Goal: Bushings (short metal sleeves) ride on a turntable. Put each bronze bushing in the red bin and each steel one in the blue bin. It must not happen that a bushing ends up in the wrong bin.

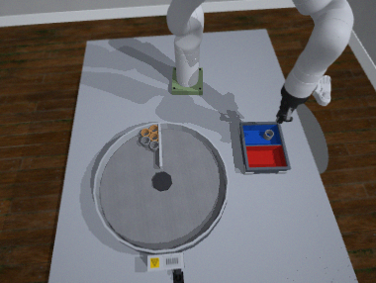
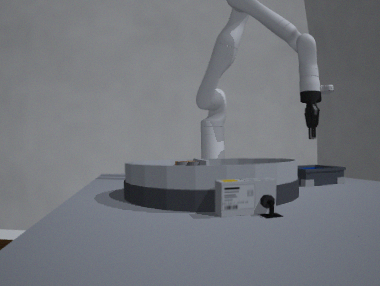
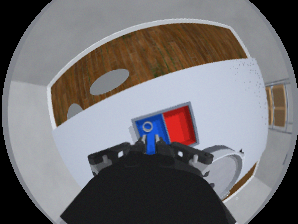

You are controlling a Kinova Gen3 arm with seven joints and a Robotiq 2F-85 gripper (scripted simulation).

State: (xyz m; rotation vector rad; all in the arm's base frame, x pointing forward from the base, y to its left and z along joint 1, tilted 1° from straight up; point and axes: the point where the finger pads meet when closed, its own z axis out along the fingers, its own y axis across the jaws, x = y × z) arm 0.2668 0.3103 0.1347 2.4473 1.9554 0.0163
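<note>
My gripper (image 1: 284, 119) (image 2: 312, 134) (image 3: 150, 139) is slightly open and empty. It hangs above the tray's back edge, beside the blue bin (image 1: 253, 135) (image 3: 158, 122). A steel bushing (image 1: 268, 138) (image 3: 143, 127) stands in the blue bin, with its round opening up. The red bin (image 1: 267, 157) (image 3: 181, 125) is empty. Three bronze bushings (image 1: 153, 133) show at the back of the turntable (image 1: 129, 198) (image 2: 210, 175) (image 3: 222, 176), left of its divider. Two steel bushings (image 1: 153, 148) are close in front of them. In the exterior view the turntable's wall mostly hides the group.
The white divider (image 1: 160, 150) runs from the turntable's rim towards its dark hub (image 1: 161, 181). The dark grey tray (image 2: 325, 176) holding both bins lies right of the turntable. A labelled box (image 1: 168, 261) (image 2: 237, 198) stands in front of the turntable. The arm's green base (image 1: 187, 90) is at the back.
</note>
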